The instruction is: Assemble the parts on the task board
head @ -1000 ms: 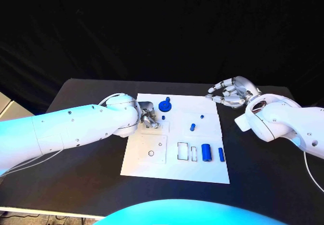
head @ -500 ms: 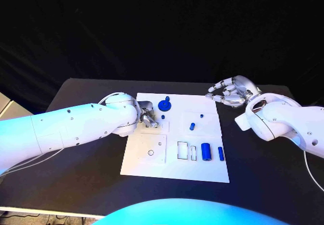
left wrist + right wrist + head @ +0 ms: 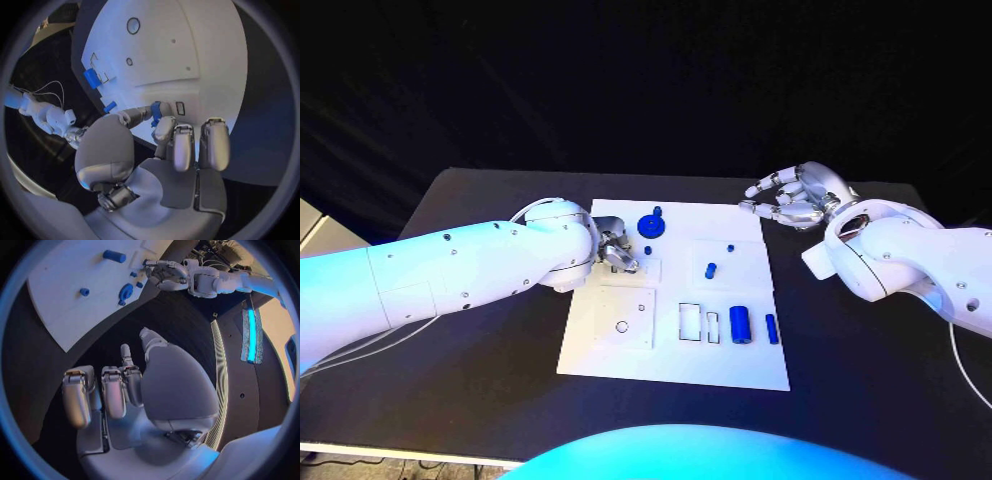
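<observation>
The white task board (image 3: 678, 345) lies mid-table. My left hand (image 3: 620, 252) rests over its upper left part. In the left wrist view its thumb and a finger pinch a small blue piece (image 3: 155, 110) just above the board (image 3: 162, 55), beside a small slot (image 3: 180, 108). A round blue part with a handle (image 3: 653, 224) lies just beyond that hand. A short blue peg (image 3: 711, 269) and a tiny blue piece (image 3: 731, 246) stand in the upper right area. A thick blue cylinder (image 3: 740, 325) and a slim one (image 3: 772, 328) lie lower right. My right hand (image 3: 790, 199) hovers off the board's far right corner, fingers curled, holding nothing.
Empty rectangular slots (image 3: 691, 321) sit left of the thick cylinder, and a square plate with a small ring (image 3: 626, 318) sits left of them. Black table (image 3: 473, 350) surrounds the board. The right wrist view shows my left hand (image 3: 164, 275) at the board (image 3: 56, 295).
</observation>
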You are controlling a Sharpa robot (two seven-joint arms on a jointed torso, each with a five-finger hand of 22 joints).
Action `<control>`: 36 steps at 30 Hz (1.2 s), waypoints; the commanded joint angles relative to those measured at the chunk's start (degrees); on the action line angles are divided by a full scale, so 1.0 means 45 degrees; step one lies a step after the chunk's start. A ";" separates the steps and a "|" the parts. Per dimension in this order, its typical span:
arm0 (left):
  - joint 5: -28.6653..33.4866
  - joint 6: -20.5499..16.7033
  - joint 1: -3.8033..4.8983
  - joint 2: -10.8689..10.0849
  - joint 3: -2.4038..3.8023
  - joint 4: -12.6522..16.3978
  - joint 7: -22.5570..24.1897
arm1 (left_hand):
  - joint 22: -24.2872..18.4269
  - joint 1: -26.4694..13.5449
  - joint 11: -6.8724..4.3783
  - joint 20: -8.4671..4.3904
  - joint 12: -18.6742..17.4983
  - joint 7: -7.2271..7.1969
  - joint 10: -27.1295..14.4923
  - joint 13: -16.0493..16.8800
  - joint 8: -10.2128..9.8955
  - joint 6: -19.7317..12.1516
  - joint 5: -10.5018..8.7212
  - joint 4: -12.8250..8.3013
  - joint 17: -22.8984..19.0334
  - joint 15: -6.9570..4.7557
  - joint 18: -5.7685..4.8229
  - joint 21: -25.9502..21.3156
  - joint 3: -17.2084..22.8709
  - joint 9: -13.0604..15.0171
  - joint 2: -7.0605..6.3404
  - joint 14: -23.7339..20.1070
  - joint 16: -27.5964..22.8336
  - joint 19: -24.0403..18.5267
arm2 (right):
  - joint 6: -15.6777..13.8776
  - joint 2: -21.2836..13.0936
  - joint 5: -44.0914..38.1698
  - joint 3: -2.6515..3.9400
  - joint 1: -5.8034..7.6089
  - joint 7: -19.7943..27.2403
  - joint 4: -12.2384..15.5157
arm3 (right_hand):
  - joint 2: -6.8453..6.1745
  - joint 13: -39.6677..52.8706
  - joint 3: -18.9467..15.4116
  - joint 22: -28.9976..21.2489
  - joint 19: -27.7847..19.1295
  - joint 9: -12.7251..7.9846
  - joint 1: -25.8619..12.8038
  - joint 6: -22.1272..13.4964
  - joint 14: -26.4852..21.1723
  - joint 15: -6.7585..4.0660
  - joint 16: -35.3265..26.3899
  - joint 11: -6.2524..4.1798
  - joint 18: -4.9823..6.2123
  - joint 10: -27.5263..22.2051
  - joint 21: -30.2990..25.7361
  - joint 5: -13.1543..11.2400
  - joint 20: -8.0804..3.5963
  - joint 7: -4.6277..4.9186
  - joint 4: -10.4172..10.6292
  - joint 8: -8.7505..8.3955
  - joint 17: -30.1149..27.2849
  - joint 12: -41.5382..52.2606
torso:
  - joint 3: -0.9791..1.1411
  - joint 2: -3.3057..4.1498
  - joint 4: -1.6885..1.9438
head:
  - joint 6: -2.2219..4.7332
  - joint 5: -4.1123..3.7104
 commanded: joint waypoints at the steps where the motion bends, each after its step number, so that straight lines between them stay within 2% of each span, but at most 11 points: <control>1: 0.0193 0.0327 -0.0054 0.0033 -0.0042 -0.0038 -0.0060 | 0.0555 -0.0170 -0.0063 -0.0035 -0.0047 -0.0380 -0.0010 0.0003 0.0064 0.0315 -0.0072 0.0103 0.2216 -0.0071 -0.0094 -0.0071 -0.0017 0.0019 0.0005 0.1032 -0.0051 -0.0046 | 0.0097 0.0006 -0.0058 0.0001 -0.0007 0.0078 0.0012 | -0.0005 0.2483 0.0096 0.3346 0.1311 -0.0017 -0.0103 -0.0043 0.1351 0.0063 0.0042 0.0111 -0.0086 0.0428 0.0056 0.0038 0.0104 0.0002 0.0014 -0.0057 0.3345 -0.0041 | -0.0001 0.0003 0.0007 | 0.0002 -0.0003; 19: 0.0250 0.0487 -0.0051 0.0181 -0.0041 -0.0247 -0.0061 | 0.0564 -0.0399 -0.0072 -0.0052 -0.0011 -0.0394 -0.0007 0.0061 0.0035 0.0388 -0.0063 0.0565 0.2231 -0.0081 -0.0097 -0.0087 -0.0794 0.0021 -0.0007 0.1037 -0.0039 -0.0032 | 0.0094 -0.0007 -0.0070 0.0001 -0.0007 0.0075 0.0029 | -0.0015 0.2472 0.0090 0.3346 0.1311 -0.0025 -0.0138 -0.0050 0.1351 0.0063 0.0042 0.0112 -0.0086 0.0417 0.0056 0.0033 0.0104 0.0003 0.0017 -0.0060 0.3345 -0.0054 | -0.0001 0.0004 0.0002 | -0.0010 -0.0049; 36: 0.0284 0.0589 -0.0046 0.0323 -0.0039 -0.0519 -0.0088 | 0.0567 -0.0509 -0.0061 -0.0054 0.0013 -0.0382 -0.0014 0.0110 -0.0054 0.0485 -0.0028 0.1466 0.2245 -0.0074 -0.0096 -0.0112 -0.2152 -0.0005 0.0092 0.1041 -0.0025 -0.0027 | 0.0099 -0.0051 -0.0081 0.0001 -0.0007 0.0072 0.0086 | -0.0024 0.2476 0.0062 0.3346 0.1311 -0.0038 -0.0256 -0.0045 0.1351 0.0063 0.0042 0.0112 -0.0086 0.0424 0.0056 0.0022 0.0104 0.0001 0.0035 -0.0055 0.3345 -0.0045 | -0.0004 0.0000 0.0002 | 0.0021 -0.0079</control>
